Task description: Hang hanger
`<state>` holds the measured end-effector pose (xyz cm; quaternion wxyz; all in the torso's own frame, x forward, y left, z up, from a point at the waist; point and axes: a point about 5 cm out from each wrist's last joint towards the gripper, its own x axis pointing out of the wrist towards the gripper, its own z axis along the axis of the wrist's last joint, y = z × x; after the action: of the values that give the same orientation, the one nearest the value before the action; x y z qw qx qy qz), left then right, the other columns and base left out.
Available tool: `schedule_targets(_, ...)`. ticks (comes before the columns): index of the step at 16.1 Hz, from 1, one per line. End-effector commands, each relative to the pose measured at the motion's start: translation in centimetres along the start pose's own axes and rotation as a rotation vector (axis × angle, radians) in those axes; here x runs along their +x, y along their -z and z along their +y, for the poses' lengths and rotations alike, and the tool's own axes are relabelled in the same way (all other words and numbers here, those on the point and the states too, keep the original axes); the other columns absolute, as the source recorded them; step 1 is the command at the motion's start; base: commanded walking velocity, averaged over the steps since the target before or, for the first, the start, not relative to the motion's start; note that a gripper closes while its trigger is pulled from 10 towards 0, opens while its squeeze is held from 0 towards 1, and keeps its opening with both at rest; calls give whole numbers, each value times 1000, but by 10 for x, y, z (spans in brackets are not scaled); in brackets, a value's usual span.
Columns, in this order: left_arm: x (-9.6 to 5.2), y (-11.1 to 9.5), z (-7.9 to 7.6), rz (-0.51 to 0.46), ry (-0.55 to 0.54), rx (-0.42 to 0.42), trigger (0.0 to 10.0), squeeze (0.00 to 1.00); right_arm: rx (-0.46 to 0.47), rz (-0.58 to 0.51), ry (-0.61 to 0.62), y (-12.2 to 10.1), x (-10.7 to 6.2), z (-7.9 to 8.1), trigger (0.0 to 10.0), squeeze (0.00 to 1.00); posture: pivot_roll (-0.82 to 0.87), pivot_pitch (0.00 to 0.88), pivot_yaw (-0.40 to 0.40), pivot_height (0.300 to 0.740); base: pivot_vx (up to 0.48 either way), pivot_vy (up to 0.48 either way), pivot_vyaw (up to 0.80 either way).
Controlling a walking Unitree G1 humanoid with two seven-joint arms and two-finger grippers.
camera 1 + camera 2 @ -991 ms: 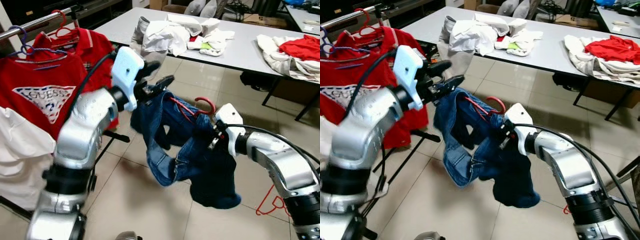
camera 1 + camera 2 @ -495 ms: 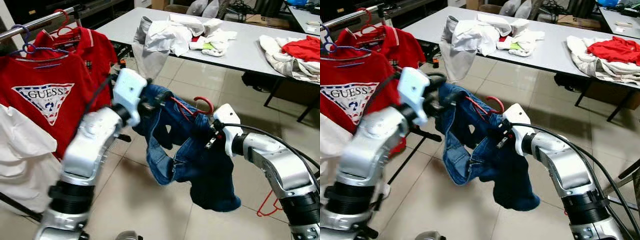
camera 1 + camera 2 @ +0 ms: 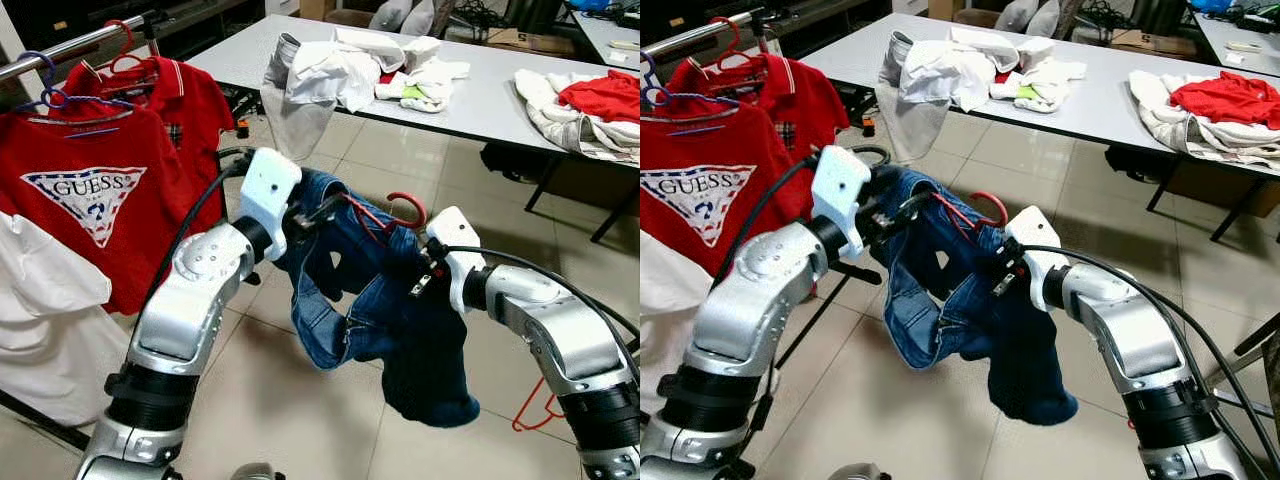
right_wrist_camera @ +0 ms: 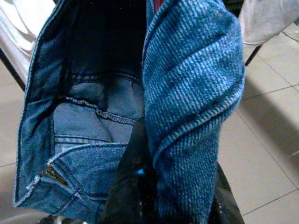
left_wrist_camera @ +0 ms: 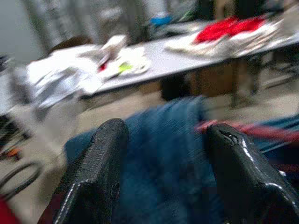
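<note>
Red hanger (image 3: 385, 212) roughly level between both grippers, hook upward.

Free room: bare beige tiled floor (image 3: 250, 400) beneath and ahead of the arms, running open as far as the table.

Obstacles, robot's left: metal clothes rail (image 3: 70, 48) crowded with a red printed T-shirt (image 3: 90, 195), a red polo shirt (image 3: 190, 100) behind it, and a white garment (image 3: 45, 310) in front.

Obstacles, centre: blue denim jeans on a red wire hanger (image 3: 370, 290) slung between both arms.

Obstacles, far side: long grey table (image 3: 500, 100) heaped with white and red clothing.
</note>
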<state>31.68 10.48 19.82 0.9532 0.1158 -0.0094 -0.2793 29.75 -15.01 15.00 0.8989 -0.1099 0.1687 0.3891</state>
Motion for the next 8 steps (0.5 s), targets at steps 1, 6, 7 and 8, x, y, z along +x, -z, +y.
schedule_targets(1,2,-1,4,2,-39,29,10000,0,-36,-59,-6,-17,-1,1,0,0,68,0,-6,740,0,0,0)
schedule_targets(6,5,-4,-1,-29,-8,16,0,0,-40,-66,-15,-19,0,2,0,0,67,0,-4,740,0,0,0)
schedule_targets(7,5,-3,-1,-29,-8,17,0,0,-40,-67,-17,-19,0,2,0,0,66,0,-3,740,0,0,0)
schedule_targets(8,5,-3,0,-31,-10,13,0,0,-40,-68,-20,-19,0,3,0,0,66,0,-3,740,0,0,0)
